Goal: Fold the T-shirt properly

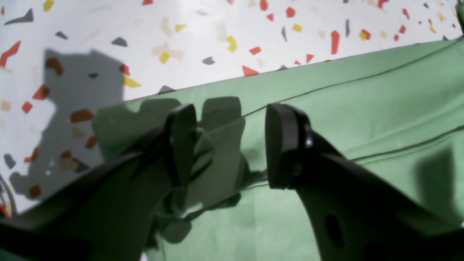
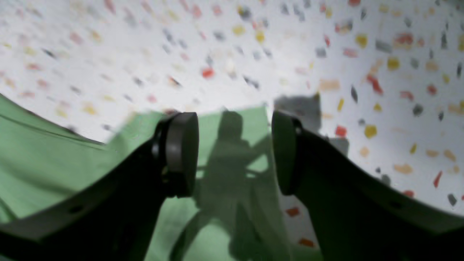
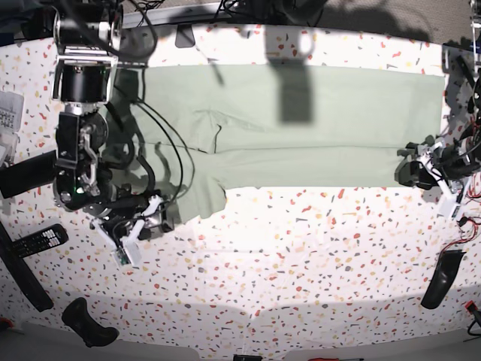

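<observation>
The pale green T-shirt (image 3: 301, 128) lies spread in a long band across the far half of the speckled table (image 3: 301, 263), with a flap (image 3: 201, 199) hanging toward the front at its left end. At the shirt's right end my left gripper (image 3: 415, 170) stands open. In the left wrist view a bunched fold of cloth (image 1: 214, 152) lies below the fingers (image 1: 181, 145) of the left gripper (image 1: 232, 145), touching neither. My right gripper (image 2: 235, 152) is open and empty just above the shirt's corner (image 2: 232, 123), near the flap (image 3: 146, 218).
A remote control (image 3: 34, 241) and a dark handle-shaped object (image 3: 83, 322) lie at the front left. Another black object (image 3: 443, 278) lies at the front right. Cables run along the far edge (image 3: 188, 11) and over the shirt's left part (image 3: 169, 143).
</observation>
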{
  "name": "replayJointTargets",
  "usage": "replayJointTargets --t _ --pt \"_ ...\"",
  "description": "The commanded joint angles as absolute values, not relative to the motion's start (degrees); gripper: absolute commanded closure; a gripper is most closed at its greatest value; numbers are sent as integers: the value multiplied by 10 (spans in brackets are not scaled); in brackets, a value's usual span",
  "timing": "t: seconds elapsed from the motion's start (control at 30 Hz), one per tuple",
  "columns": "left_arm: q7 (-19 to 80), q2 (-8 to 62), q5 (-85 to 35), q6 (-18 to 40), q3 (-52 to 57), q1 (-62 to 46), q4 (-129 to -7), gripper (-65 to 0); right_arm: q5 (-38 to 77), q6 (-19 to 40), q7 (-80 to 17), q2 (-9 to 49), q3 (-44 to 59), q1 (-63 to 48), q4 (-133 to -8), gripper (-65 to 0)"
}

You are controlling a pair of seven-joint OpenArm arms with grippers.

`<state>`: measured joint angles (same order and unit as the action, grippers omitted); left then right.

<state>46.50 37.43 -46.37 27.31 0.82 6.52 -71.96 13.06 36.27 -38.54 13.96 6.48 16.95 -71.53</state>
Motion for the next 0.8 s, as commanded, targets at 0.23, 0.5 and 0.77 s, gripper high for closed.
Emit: replayJointTargets --t 0.23,0.5,0.77 --pt "454 386 -470 277 15 76 -729 -284 122 360 -366 125 67 274 -545 -315" --pt "454 386 -470 277 15 76 -729 -284 64 359 -354 100 67 289 -471 -315" --pt "454 386 -470 277 15 76 -729 -284 171 400 -475 105 67 282 -471 -40"
